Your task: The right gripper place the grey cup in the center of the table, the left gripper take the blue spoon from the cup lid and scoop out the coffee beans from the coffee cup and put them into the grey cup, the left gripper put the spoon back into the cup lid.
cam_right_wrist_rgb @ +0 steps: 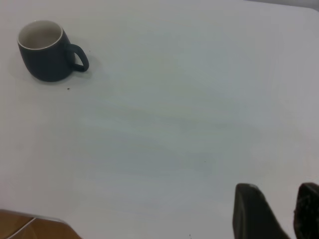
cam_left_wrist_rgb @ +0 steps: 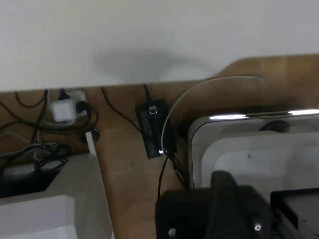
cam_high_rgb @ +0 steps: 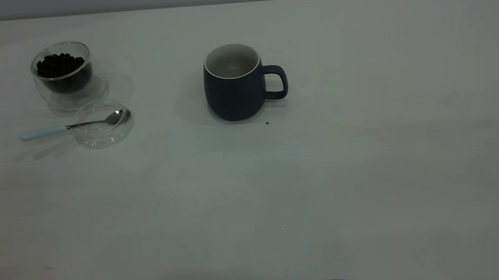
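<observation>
Nearest the camera, the table [cam_high_rgb: 362, 172] lies bare, and neither arm reaches over it in the exterior view. The right gripper [cam_right_wrist_rgb: 279, 211] hangs high over the near right part of the table, well apart from everything; its two dark fingers stand spread with a gap between them, holding and touching nothing. The left gripper shows only in part, at the bottom of its own wrist view; its wrist camera faces a wooden bench with cables and a power adapter [cam_left_wrist_rgb: 152, 127], so its fingers cannot be judged.

Farther in, at the left, the blue spoon [cam_high_rgb: 73, 125] rests with its metal bowl in the cup lid [cam_high_rgb: 104, 139] and its handle pointing left.

Farther still, the grey cup [cam_high_rgb: 234, 87] stands upright near the table's centre, handle to the right, interior apparently empty. Just behind the lid stands the coffee cup [cam_high_rgb: 65, 96], holding the coffee beans [cam_high_rgb: 59, 64].

Judgement: the cup placement looks done; taking the spoon, scooping and returning the spoon all remain.
</observation>
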